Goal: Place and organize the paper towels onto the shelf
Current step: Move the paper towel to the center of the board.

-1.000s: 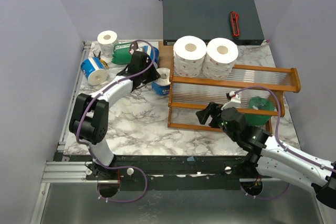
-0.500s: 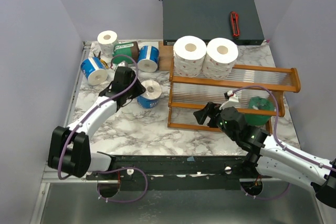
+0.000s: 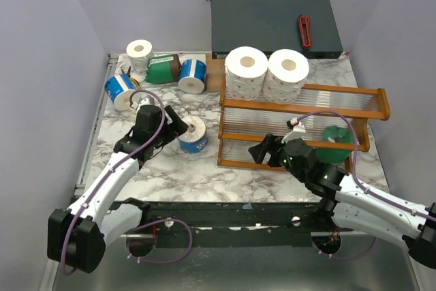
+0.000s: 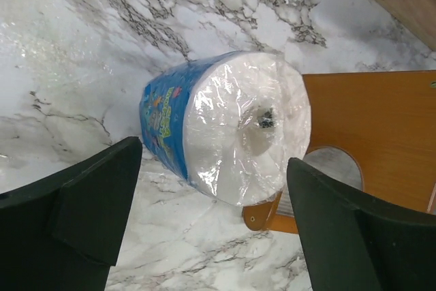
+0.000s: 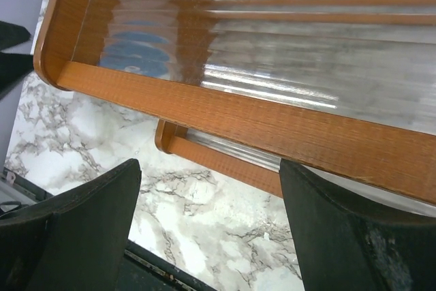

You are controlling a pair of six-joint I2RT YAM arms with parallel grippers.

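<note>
My left arm has drawn back from the far pile. The left gripper (image 4: 212, 157) now gapes wide, with the blue-wrapped roll (image 4: 225, 127) loose on the marble (image 3: 177, 168) beyond its fingertips, just beside the left end of the shelf (image 3: 300, 105). The wrist view shows that slack; overhead shows it too. My right gripper (image 3: 262, 149) hangs open and empty at the shelf's front rail.

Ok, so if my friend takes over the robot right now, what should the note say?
Left gripper open, just short of a blue roll on the table, not gripping.
Right gripper open, empty, at the shelf front.
Done: two white rolls on top, a green roll lower down.
To do: that blue roll, two other blue rolls, a loose green roll, a loose white roll, all on the table.
</note>
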